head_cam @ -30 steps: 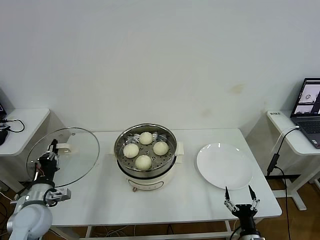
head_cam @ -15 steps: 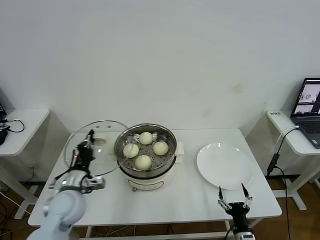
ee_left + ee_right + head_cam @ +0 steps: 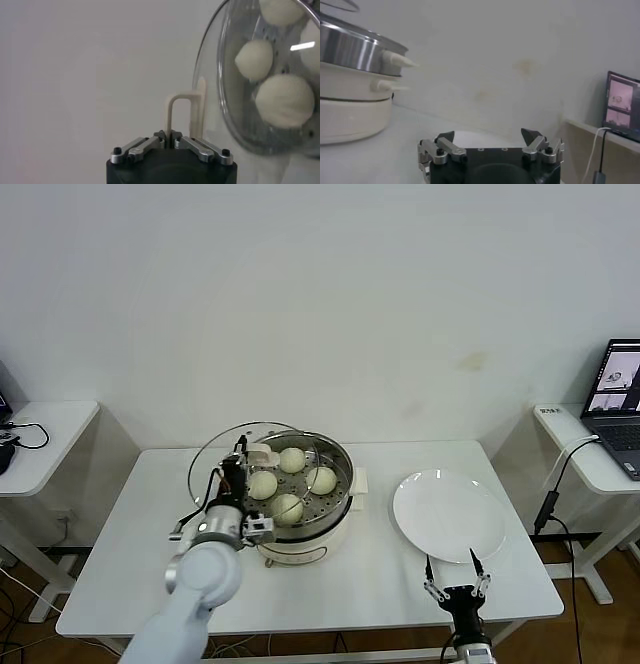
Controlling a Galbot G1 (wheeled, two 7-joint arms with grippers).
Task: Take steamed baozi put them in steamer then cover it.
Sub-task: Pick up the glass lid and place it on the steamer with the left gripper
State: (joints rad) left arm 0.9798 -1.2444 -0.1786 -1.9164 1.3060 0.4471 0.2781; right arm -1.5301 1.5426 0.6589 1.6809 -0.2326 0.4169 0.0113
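Observation:
The steamer (image 3: 338,506), a shiny steel pot on a white base, stands mid-table with four cream-white baozi (image 3: 321,480) on its perforated tray. My left gripper (image 3: 237,471) is shut on the cream handle (image 3: 261,454) of the clear glass cover (image 3: 211,464). It holds the cover roughly level over the pot's left side. In the left wrist view the gripper (image 3: 167,135) pinches the handle (image 3: 186,111), and baozi (image 3: 285,100) show through the glass (image 3: 212,75). My right gripper (image 3: 450,577) is open and empty at the table's front right edge; it also shows in its wrist view (image 3: 488,133).
An empty white plate (image 3: 448,514) lies to the right of the steamer. Side tables stand at both sides; the right one holds a laptop (image 3: 620,399) with a cable hanging down. The right wrist view shows the steamer's side (image 3: 355,47).
My left gripper has carried the cover to the right, from beyond the table's left edge to over the steamer's left side. My right gripper has drifted slightly left and down.

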